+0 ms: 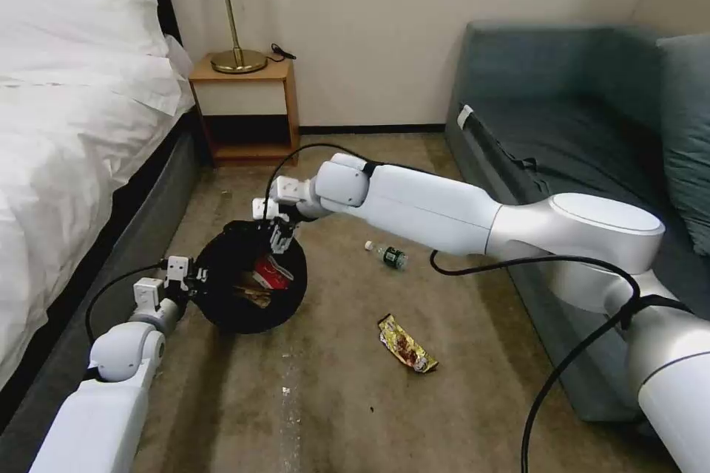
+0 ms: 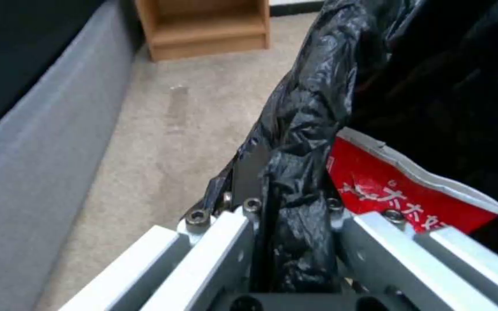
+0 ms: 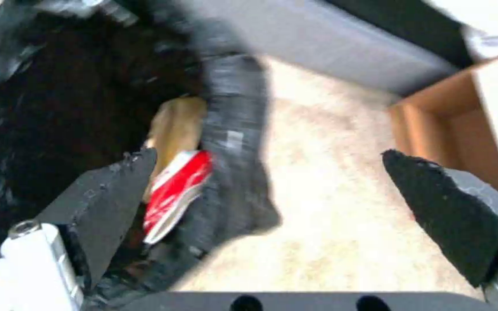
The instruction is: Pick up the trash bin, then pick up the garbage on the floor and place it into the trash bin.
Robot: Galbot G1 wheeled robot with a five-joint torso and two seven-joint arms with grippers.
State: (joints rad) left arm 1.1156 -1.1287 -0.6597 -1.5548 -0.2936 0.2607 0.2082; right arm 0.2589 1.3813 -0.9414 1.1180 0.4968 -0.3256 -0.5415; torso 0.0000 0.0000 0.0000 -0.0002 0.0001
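The trash bin [image 1: 222, 310], lined with a black bag, hangs tilted just above the carpet, its mouth facing up. My left gripper [image 1: 194, 275] is shut on the bin's rim; in the left wrist view its fingers [image 2: 249, 172] pinch the bag's folded edge [image 2: 301, 129]. Inside lie a red snack packet [image 1: 271, 273] [image 2: 410, 194] [image 3: 177, 190] and crumpled brown paper [image 1: 255, 299] [image 3: 177, 123]. My right gripper [image 1: 279, 234] [image 3: 272, 198] hovers open over the bin's far rim [image 3: 237, 129], holding nothing. On the carpet lie a clear bottle [image 1: 387, 255] and a gold-brown wrapper [image 1: 407, 344].
The bed [image 1: 66, 148] with its grey base [image 2: 30, 138] runs along the left. A wooden nightstand [image 1: 248, 107] [image 2: 203, 26] [image 3: 456, 121] with a lamp stands at the back. A teal sofa [image 1: 577, 126] lines the right. Open carpet lies between them.
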